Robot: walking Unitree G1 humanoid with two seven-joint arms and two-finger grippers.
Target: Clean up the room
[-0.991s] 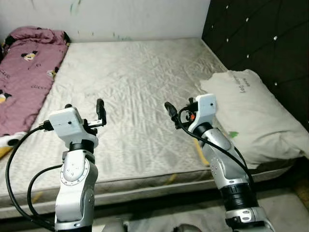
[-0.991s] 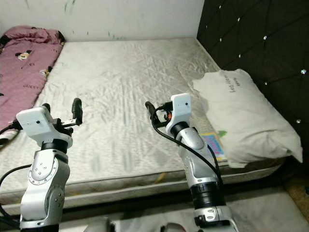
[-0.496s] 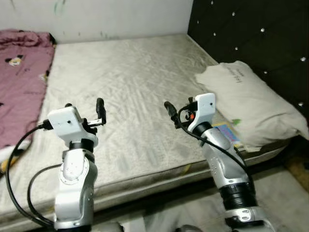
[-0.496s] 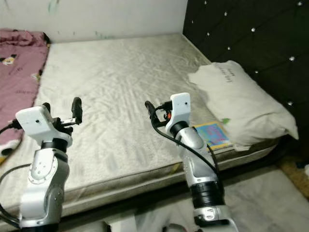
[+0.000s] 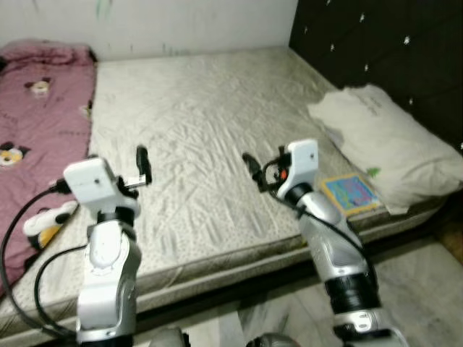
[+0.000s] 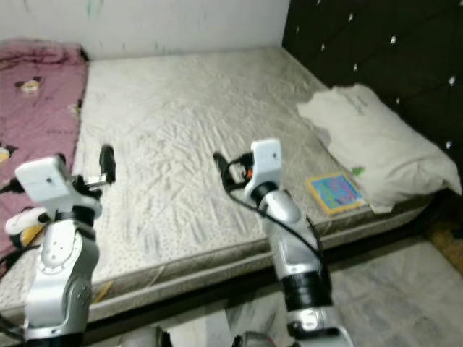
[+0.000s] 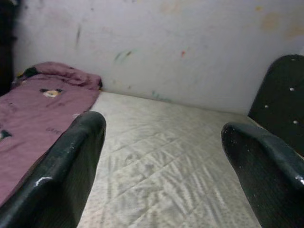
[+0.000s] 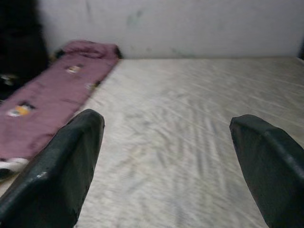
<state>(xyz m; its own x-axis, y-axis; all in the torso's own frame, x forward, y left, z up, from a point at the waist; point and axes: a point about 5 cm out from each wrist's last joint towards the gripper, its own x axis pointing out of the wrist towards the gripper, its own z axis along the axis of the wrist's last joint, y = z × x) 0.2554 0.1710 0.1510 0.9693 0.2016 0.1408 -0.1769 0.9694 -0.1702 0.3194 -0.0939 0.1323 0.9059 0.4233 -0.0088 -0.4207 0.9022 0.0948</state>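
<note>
A bare mattress [image 5: 202, 123] with a wrinkled grey-white sheet lies before me. A maroon patterned blanket [image 5: 36, 123] covers its left side. A white pillow [image 5: 394, 148] rests at the right by the headboard, and a colourful flat book [image 5: 349, 193] lies beside it near the front edge. My left gripper [image 5: 142, 163] and right gripper [image 5: 251, 168] are both held up over the front of the mattress. In the wrist views the left gripper [image 7: 164, 137] and the right gripper [image 8: 166, 133] are open with nothing between the fingers.
A black tufted headboard [image 5: 376, 50] rises on the right and a white marked wall [image 5: 181, 22] stands behind the bed. A white-and-yellow soft thing [image 5: 40, 224] lies at the blanket's front edge. Grey floor [image 5: 427, 289] runs along the bed's front.
The whole picture has shifted, so the camera has moved: more blanket shows on the left and the book now lies in plain sight. Both arms keep the same raised pose.
</note>
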